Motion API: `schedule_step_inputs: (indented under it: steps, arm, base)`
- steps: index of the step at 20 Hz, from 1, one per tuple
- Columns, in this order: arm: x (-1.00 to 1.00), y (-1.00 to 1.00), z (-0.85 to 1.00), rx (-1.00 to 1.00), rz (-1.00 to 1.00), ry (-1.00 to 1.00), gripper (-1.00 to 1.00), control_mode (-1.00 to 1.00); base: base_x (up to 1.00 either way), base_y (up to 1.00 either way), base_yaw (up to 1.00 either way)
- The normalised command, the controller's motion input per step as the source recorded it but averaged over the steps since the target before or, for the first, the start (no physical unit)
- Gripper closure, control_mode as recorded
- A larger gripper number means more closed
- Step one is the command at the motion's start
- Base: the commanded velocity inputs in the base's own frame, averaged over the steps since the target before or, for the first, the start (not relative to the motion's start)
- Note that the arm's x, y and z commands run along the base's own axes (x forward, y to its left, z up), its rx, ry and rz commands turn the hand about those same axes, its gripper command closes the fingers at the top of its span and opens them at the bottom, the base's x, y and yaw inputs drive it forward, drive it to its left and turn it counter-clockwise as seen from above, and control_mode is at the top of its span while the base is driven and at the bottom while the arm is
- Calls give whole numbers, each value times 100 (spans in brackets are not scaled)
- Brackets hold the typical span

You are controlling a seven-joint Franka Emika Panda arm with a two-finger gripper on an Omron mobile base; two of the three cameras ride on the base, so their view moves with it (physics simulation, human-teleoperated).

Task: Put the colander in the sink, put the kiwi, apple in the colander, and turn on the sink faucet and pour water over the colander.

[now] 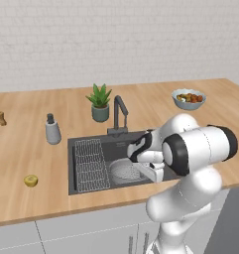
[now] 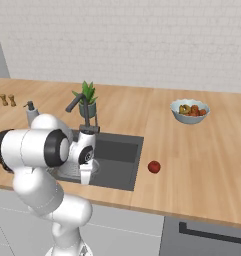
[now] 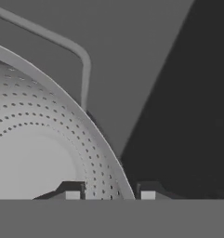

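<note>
one gripper [image 3: 109,193] straddles the colander [image 3: 43,153] rim, fingertips slightly parted; kiwi [image 1: 31,180] shows left, apple [image 2: 154,167] right.

Colander in the sink, under the gripper

The gripper [image 3: 109,193] straddles the rim of the round perforated metal colander [image 1: 126,171], which sits in the dark rectangular sink [image 1: 86,144] beside the wire grid rack [image 1: 90,163]; the angled dark faucet [image 1: 119,115] stands beyond it, the small yellow-green kiwi [image 1: 30,180] far to its left, the small red apple [image 2: 153,167] to its right on the wooden counter [image 2: 202,165].

Silvery perforated colander [image 1: 125,171] sits upright in the dark sink [image 1: 86,144]; kiwi [image 1: 30,180] and apple [image 2: 154,167] lie on the counter.
</note>
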Motion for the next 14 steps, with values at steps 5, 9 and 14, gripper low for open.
schedule_step_inputs:
  steps: [5,9,14]
  arm:
    - [-8,0,-15,0,0,0,-100,-100]
    - [-48,-2,50,3,1,-6,-100,-100]
    - [-45,-26,100,8,1,-9,-100,-100]
  base:
    - [0,0,0]
    - [0,0,0]
    - [0,0,0]
